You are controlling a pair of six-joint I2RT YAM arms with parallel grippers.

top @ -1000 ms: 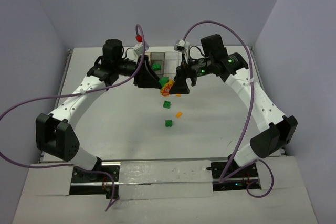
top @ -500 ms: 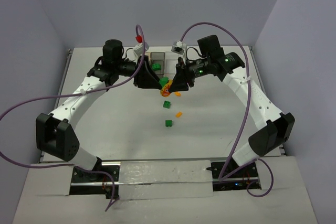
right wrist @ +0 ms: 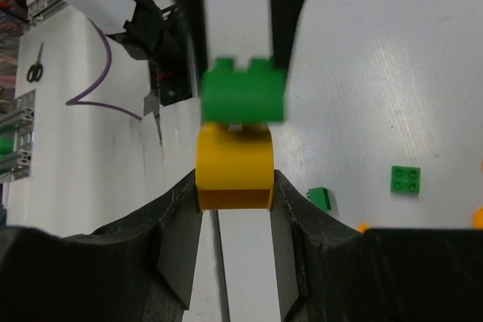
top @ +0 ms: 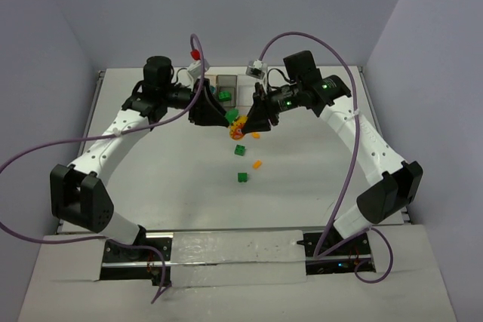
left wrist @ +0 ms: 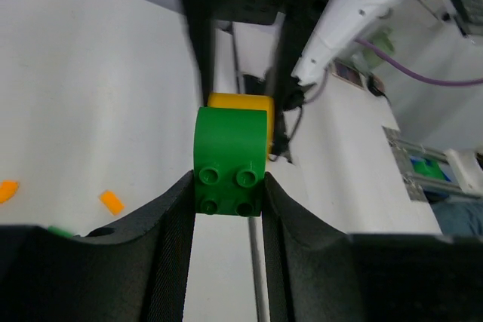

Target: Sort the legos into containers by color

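The left fingers (left wrist: 167, 246) clamp a small green studded plastic brick (left wrist: 229, 157). The right fingers (right wrist: 177, 235) clamp a small yellow-orange plastic brick (right wrist: 234, 162). The bricks have just come apart above the white table (top: 173, 164).

green legos (top: 239, 149): four; one in the left gripper (left wrist: 228, 186), one in the containers (top: 244, 87), two loose on the table (top: 166, 171)
orange legos (top: 256, 164): four; one in the right gripper (right wrist: 234, 179), three loose
containers: one joined row, compartments partly hidden, not countable
arms (top: 113, 137): two
grippers: two
purple cables (top: 30, 157): two
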